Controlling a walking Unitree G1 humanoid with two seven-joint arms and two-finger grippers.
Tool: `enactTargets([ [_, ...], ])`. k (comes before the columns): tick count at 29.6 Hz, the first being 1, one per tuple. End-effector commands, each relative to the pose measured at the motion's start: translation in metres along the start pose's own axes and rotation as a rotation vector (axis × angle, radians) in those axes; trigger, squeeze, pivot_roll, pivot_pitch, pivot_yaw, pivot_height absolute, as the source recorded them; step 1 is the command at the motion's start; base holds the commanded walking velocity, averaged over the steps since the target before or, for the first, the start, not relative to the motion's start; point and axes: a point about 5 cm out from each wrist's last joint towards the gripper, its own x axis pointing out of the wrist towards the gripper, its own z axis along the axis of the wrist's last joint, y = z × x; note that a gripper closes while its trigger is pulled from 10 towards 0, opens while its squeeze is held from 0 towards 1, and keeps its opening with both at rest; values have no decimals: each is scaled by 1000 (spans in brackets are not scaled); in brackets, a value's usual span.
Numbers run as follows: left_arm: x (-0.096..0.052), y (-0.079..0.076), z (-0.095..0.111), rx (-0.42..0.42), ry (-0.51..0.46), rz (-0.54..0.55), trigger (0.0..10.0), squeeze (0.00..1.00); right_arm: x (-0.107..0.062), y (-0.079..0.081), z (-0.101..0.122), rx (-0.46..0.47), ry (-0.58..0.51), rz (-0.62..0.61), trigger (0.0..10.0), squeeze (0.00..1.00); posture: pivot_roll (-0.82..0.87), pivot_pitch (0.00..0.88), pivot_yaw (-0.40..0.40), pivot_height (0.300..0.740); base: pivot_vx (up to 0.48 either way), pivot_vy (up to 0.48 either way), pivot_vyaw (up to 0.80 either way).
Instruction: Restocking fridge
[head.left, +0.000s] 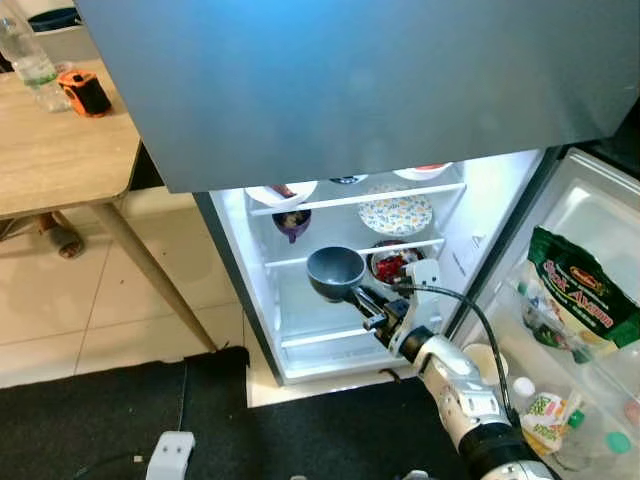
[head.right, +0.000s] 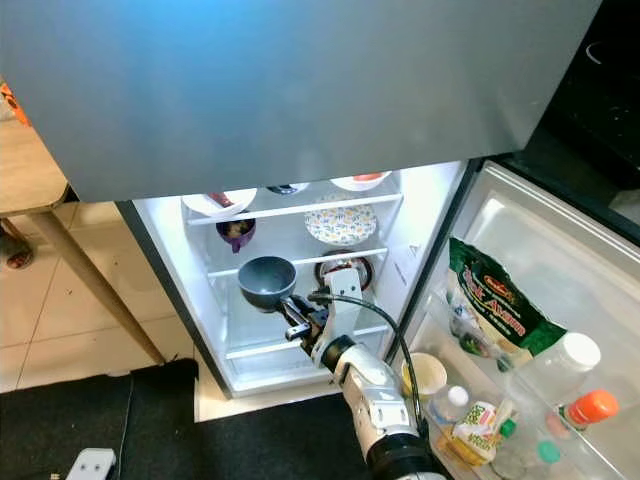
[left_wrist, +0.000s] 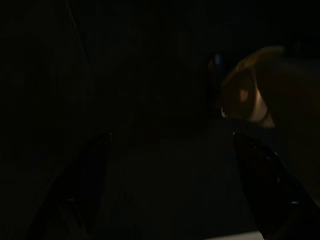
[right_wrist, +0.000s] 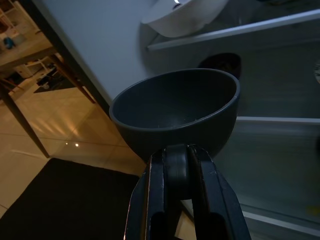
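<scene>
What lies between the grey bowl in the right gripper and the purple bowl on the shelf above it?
Nothing but lit air and the white edge of the shelf: the left eye view shows the grey bowl, pinched by the right gripper, just below the purple bowl.

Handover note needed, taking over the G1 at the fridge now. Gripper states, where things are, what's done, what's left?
Right gripper: shut on the handle of the grey bowl, held at the open fridge, in front of the middle shelf.
Left gripper: idle, open, in the dark.
Already inside: patterned plate, purple bowl, bowl with red food, white dishes on the top shelf. Green bag and bottles sit in the door.
Done: bowl picked up and brought to the fridge.
Left: set it on a shelf, release, withdraw, probably close the door.
</scene>
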Motion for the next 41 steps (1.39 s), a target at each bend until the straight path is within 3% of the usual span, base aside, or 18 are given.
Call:
enactTargets([
  [1, 0, -4, -14, -20, 30, 14, 10000, 0, -1, 2, -3, 25, -11, 9, 10000, 0, -22, 121, 43, 740, 0, 0, 0],
  [6, -1, -6, -23, -27, 58, 24, 10000, 0, 0, 3, -7, 28, 4, 20, 10000, 0, -21, 120, 47, 740, 217, 0, 0],
  [28, -1, -8, -28, -6, 68, 29, 10000, 0, 1, 10, -11, 41, 6, 64, 10000, 0, -15, 120, 47, 740, 338, 0, 0],
  [37, 0, -11, -27, 36, 79, 6, 10000, 0, 0, 11, -12, 42, 4, 74, 10000, 0, -16, 121, 48, 740, 0, 0, 0],
  [41, 0, -12, -27, 56, 81, 1, 10000, 0, 0, 12, -12, 42, 3, 81, 10000, 0, -17, 119, 50, 740, 0, -459, 0],
])
